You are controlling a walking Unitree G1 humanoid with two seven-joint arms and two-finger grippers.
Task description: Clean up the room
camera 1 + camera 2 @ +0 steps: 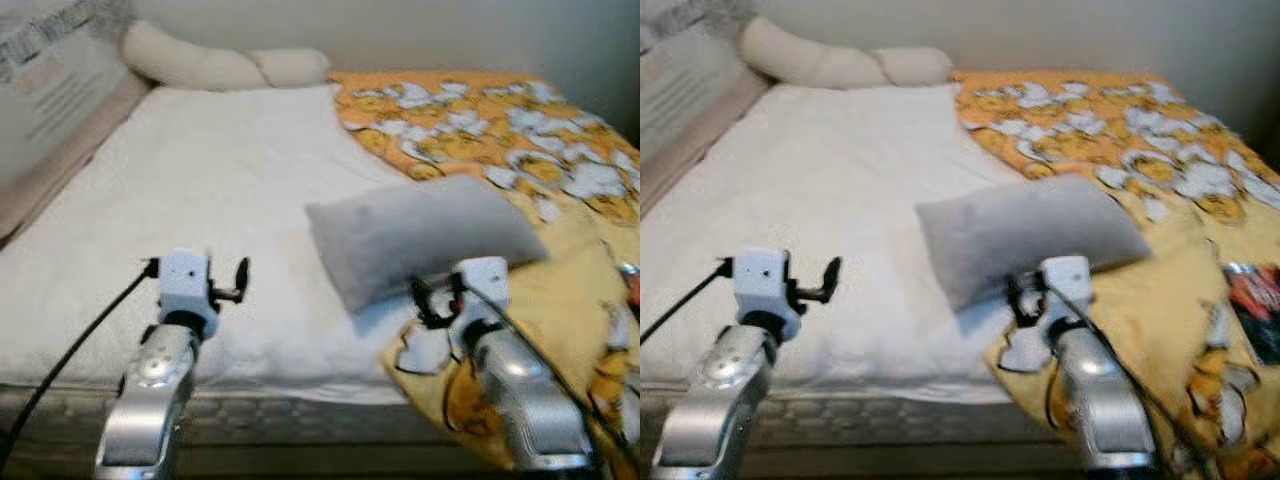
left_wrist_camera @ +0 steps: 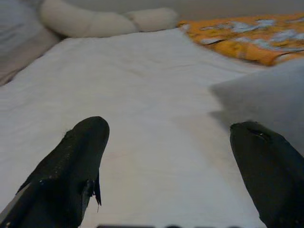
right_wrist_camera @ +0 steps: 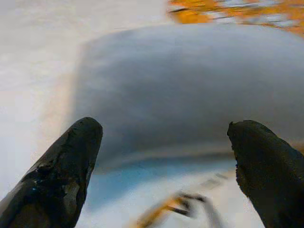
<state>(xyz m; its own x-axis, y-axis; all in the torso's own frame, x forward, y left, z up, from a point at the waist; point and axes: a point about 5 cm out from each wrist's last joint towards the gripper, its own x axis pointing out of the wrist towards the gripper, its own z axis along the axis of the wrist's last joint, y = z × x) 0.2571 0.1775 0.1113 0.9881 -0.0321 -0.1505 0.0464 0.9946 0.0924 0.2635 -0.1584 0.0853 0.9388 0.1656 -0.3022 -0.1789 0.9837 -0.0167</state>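
Note:
A grey pillow lies slantwise on the bed, half on the white sheet and half on the orange and yellow patterned blanket. My right gripper is open right in front of the pillow's near edge, its fingers spread wide and holding nothing. My left gripper is open too, hovering over the sheet near the front of the bed, to the left of the pillow. From the head both wrists show at the bed's near edge, the left gripper and the right gripper.
A long cream bolster lies along the head of the bed. A padded side panel rises on the left. A red and black flat item rests on the blanket at far right. The mattress front edge is just below my arms.

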